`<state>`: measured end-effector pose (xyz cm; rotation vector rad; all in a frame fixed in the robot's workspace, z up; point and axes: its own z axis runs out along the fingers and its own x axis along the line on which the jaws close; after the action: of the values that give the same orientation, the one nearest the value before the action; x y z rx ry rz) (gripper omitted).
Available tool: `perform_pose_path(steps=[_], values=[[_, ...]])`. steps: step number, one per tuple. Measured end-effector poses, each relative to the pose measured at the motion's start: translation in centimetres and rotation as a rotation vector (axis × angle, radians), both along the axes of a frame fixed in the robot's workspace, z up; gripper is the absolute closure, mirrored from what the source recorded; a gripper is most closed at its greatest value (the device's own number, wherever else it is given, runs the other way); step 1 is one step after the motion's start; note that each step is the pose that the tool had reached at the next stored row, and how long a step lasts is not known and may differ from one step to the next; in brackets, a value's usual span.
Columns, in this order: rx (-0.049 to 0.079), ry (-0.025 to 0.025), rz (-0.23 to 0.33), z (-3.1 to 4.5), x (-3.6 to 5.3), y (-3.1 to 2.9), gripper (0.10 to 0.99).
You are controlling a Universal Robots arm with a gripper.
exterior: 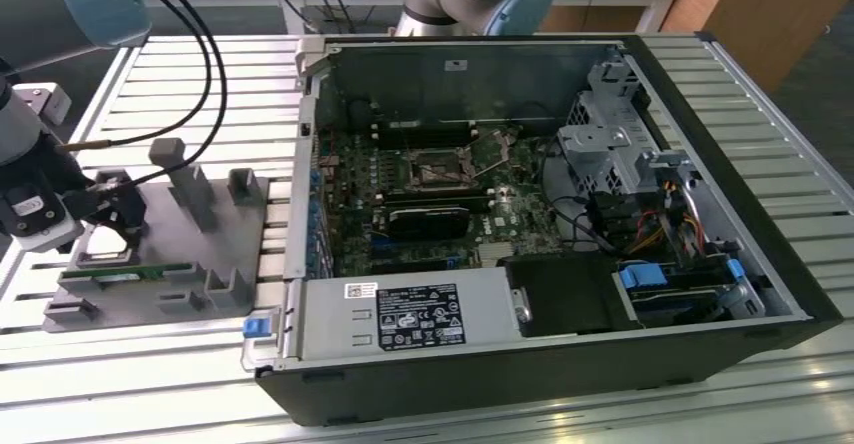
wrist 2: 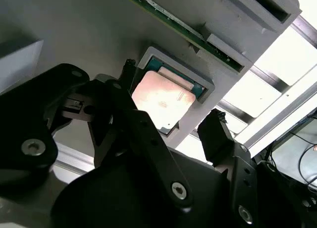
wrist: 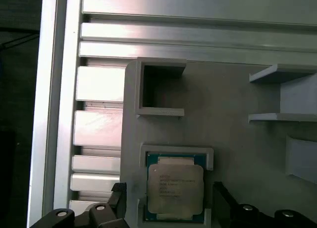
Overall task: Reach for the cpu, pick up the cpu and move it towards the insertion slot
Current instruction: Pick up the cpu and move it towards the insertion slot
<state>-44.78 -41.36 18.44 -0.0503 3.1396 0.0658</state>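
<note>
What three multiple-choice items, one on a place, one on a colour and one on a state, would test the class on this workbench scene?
1. Where does the cpu lie?
A) in the motherboard socket
B) in a recess of the fixture
C) on the computer case's lid

2. What colour is that fixture?
A) red
B) yellow
C) grey

3. How do the fingers of the gripper stand?
A) open, one on each side of the cpu
B) shut on the cpu
C) shut on a cable

Answers:
1 B: in both wrist views the fixture's low walls frame the cpu.
2 C: its plate and posts are plain grey.
3 A: the cpu shows between the spread fingers.
</note>
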Motion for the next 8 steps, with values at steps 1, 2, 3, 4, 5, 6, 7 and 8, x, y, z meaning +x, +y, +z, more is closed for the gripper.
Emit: perform_pose_path(steps=[1, 2, 3, 4, 5, 6, 7, 8], values=[[0.0, 0.0, 0.0, 0.0, 0.0, 0.0, 0.306], [0.0, 0.0, 0.0, 0.0, 0.0, 0.0, 0.306], [0.0, 0.0, 0.0, 0.0, 0.0, 0.0, 0.306], [0.0, -0.0001, 0.0, 0.0, 0.0, 0.0, 0.306], [0.0, 0.0, 0.0, 0.0, 0.0, 0.0, 0.306], [0.0, 0.0, 0.0, 0.0, 0.03, 0.0, 0.306], [0.0, 0.0, 0.0, 0.0, 0.05, 0.0, 0.306], [0.0, 0.0, 0.0, 0.0, 0.05, 0.0, 0.306]])
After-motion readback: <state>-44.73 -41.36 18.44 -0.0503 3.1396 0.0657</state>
